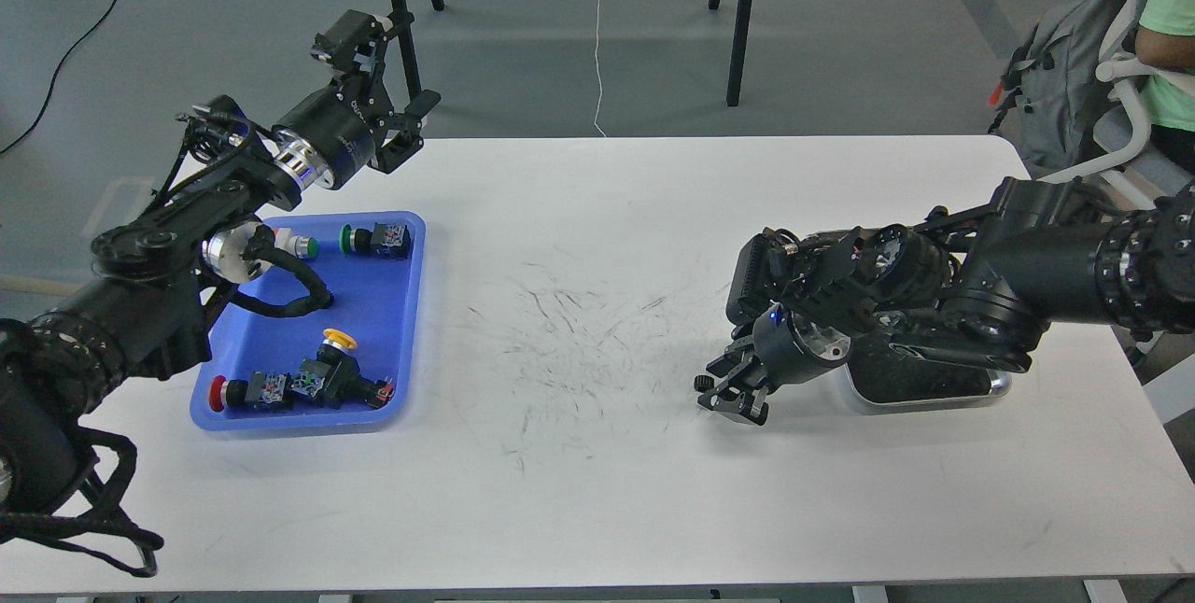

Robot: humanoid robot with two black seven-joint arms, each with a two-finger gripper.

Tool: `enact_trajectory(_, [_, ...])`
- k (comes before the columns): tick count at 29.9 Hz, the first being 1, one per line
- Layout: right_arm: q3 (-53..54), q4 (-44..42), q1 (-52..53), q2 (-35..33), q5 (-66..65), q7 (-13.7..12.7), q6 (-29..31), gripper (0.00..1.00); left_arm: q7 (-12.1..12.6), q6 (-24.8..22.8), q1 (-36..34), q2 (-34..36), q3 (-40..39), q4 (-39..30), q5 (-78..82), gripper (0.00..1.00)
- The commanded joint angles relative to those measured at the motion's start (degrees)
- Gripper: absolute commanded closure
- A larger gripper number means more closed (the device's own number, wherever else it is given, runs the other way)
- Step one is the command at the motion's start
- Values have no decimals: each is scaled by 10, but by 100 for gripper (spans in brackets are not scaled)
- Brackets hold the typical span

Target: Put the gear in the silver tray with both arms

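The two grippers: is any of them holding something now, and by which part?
Nothing is visibly held. The left gripper is open in the air above the table. The right gripper is too dark to judge.

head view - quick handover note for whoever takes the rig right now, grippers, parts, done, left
Left gripper: open, holding nothing, raised beyond the blue tray's far edge.
Right gripper: low over the table, just left of the silver tray; open or shut cannot be told.
Parts: pushbutton parts all lie in the blue tray.
Done: nothing visibly moved over; the right arm hides most of the silver tray.
Left: pick a part, place it in the silver tray.
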Motion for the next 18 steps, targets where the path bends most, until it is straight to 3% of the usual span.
enact_trajectory(1, [1, -7, -4, 1, 0, 0, 0, 59, 0, 0, 0, 1, 0, 0, 0, 0])
enact_trajectory(18, [6, -17, -11, 26, 3, 0, -7, 69, 0, 0, 7, 4, 2, 0, 0, 0])
